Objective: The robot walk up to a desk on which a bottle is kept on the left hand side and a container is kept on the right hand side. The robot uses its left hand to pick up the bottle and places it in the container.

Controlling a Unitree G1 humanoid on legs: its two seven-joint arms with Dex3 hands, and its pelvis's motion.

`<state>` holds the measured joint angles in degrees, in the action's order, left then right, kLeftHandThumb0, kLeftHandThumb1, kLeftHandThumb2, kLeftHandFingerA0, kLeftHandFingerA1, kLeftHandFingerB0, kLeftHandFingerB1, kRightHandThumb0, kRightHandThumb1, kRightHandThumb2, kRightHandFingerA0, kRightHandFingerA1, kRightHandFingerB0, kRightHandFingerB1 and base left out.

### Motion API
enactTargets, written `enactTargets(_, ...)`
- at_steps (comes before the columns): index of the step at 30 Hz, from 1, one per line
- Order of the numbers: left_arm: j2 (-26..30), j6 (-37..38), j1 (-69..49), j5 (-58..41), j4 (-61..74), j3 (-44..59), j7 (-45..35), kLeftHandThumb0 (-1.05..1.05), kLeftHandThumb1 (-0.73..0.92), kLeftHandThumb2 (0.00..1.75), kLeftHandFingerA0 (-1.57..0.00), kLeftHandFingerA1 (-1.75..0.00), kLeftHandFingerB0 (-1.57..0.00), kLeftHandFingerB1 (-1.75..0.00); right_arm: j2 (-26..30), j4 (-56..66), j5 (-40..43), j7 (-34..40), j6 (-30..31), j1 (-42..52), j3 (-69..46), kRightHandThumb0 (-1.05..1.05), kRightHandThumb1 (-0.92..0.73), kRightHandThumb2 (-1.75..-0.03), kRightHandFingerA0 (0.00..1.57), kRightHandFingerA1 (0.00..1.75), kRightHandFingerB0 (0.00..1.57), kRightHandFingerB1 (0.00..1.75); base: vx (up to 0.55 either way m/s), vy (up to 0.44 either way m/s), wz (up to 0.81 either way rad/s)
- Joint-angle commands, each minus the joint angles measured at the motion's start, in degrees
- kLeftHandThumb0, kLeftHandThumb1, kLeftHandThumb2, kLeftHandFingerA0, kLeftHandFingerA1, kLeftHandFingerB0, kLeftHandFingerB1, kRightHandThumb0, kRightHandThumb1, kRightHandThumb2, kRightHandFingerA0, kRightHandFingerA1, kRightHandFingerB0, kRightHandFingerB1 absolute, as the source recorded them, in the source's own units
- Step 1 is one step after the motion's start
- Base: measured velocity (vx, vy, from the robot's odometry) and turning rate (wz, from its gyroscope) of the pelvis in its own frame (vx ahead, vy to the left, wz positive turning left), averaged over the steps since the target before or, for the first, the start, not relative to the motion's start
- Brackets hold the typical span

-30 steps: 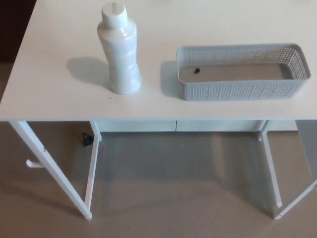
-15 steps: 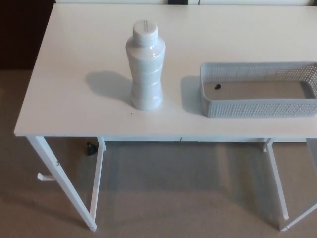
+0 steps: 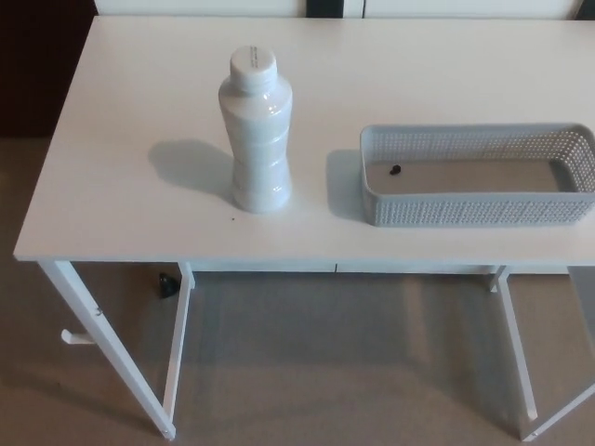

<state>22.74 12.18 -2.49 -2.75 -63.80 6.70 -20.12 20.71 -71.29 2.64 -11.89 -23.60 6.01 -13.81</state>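
Looking down: white rectangular desk (image 3: 139, 204) on thin white metal legs, grey-beige carpeted floor (image 3: 325, 372) beneath.
Bottle: white plastic bottle with a waisted body and a white screw cap (image 3: 257, 135), upright on the left half of the desk, towards the front edge, casting a soft shadow to its left.
Bottle contact: base flat on the desk, nothing touching its sides or cap.
Container: long grey perforated plastic basket (image 3: 465, 212), low-walled, on the right half of the desk, long side parallel to the front edge, right end reaching almost to the picture's edge.
Bottle to container: well apart from each other, a bare strip of desk between; bottle outside the container.
Inside the container: small dark speck (image 3: 394, 169) near the left end of the floor, too small to identify, possibly a crumb or a mark.
Desk surface: tiny dark dot (image 3: 232, 219) just left of the bottle's base.
Under the desk: small black object (image 3: 166, 284) on the floor by the left inner leg, unclear what.
Left hand: out of the picture, so no telling whether wide, narrow or holding anything.
Right hand: likewise out of the picture, state unknown.
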Motion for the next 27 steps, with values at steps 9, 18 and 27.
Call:
enactTargets(9,0.72,-5.4,1.48,-4.73,0.02,5.32,-1.14,-0.33,0.59,0.58,-0.42,-0.43,-0.27,-0.3,0.69,-0.65,0.52,0.86,0.29,0.75,-0.88,-0.62,-0.38,-0.54,0.91,0.46,0.73,0.42,0.0,0.0,0.0)
enactTargets(18,15.74,-8.24,8.22,-16.92,-2.84,26.07,-5.28,-0.57,0.37,0.76,-0.01,-0.12,-0.04,-0.22,1.82,0.56,0.82,-0.41,0.87,0.24,-1.09,-0.67,-0.28,-0.71,0.94,0.59,0.66,0.49,0.0,0.0,0.0)
enactTargets(27,23.21,-11.07,21.24,-17.92,8.98,28.64,-9.24,-0.43,0.31,0.69,0.0,-0.24,0.0,-0.18,1.83,-0.25,1.13,-0.97,1.48,-0.37,-1.48,-0.65,-0.28,-0.71,0.94,0.59,0.66,0.5,-0.01,-0.005,0.01)
